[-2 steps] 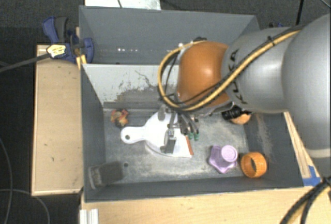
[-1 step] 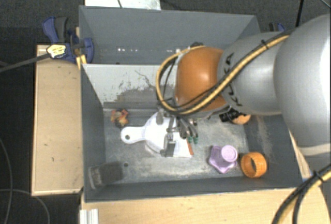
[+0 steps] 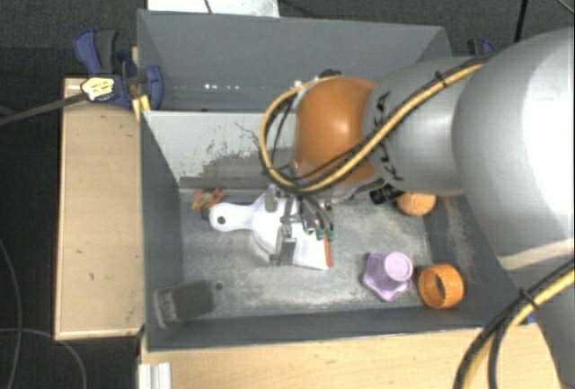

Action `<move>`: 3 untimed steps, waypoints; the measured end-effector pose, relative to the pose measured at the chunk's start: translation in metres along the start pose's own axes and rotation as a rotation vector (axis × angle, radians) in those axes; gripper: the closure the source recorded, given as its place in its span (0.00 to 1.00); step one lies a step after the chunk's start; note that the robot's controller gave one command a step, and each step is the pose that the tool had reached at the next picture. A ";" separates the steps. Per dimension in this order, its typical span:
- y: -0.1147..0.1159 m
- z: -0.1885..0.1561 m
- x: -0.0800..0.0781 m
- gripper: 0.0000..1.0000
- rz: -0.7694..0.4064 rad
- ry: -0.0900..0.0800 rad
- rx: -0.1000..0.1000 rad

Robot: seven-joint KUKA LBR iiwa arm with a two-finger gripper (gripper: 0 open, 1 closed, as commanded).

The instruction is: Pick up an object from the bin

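Gripper [image 3: 301, 239] over 1 wht scoop [image 3: 232, 216]

Broad, smooth silver-grey cylindrical arm casing [image 3: 512, 136]; glossy orange dome-shaped wrist cover [image 3: 332, 131]; yellow and black cables [image 3: 415, 101] looped round the cover and along the casing; small grey metal gripper [image 3: 301, 230] with dark fittings.

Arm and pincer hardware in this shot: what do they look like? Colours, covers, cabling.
The arm is a thick, rounded silver-grey tube. A glossy orange dome cover caps its wrist. Yellow and black cables run along the arm and loop round the dome. The pincer below is small and made of grey metal.
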State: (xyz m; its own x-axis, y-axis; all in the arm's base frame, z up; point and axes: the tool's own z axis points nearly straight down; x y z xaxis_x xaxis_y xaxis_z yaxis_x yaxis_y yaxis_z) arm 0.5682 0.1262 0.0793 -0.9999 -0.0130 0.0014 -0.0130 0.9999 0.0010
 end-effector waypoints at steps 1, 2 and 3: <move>0.032 0.007 -0.010 0.00 0.034 0.009 0.005; 0.004 0.009 -0.020 1.00 -0.450 -0.003 0.001; 0.004 0.009 -0.020 1.00 -0.449 -0.003 0.000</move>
State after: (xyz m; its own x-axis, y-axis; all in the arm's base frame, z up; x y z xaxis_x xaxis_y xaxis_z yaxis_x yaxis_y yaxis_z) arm 0.5883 0.1303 0.0705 -0.8952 -0.4457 -0.0020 -0.4457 0.8952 0.0005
